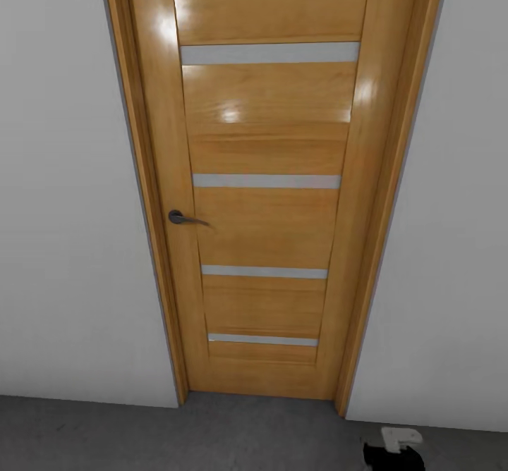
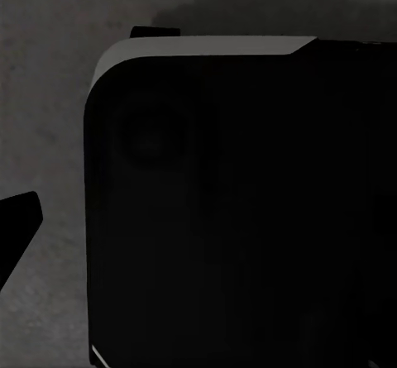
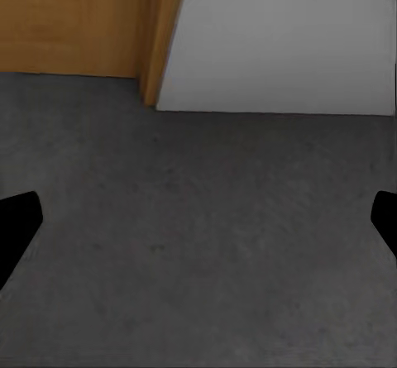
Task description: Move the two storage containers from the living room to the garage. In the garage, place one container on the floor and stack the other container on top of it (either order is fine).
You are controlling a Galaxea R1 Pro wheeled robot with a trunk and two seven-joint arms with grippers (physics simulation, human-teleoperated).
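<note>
1. Straight ahead at 12 o'clock stands a closed honey-coloured wooden door [image 1: 264, 196] with a dark lever handle [image 1: 185, 218], set in white wall [image 1: 67, 196].
2. My right gripper [image 3: 198, 227] hangs spread wide, holding nothing, over dark grey mottled concrete floor [image 3: 207, 244]; my left gripper's state I cannot tell.
3. I see no container, so no bearing to judge.

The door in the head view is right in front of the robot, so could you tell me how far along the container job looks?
Done: nothing can be confirmed. The robot faces a closed wooden door with a dark handle, standing on dark grey concrete floor. In hand: nothing; the right gripper is open over bare floor, and the left wrist view faces a dark robot part. Left: fetching, placing and stacking both containers, as far as visible.
</note>
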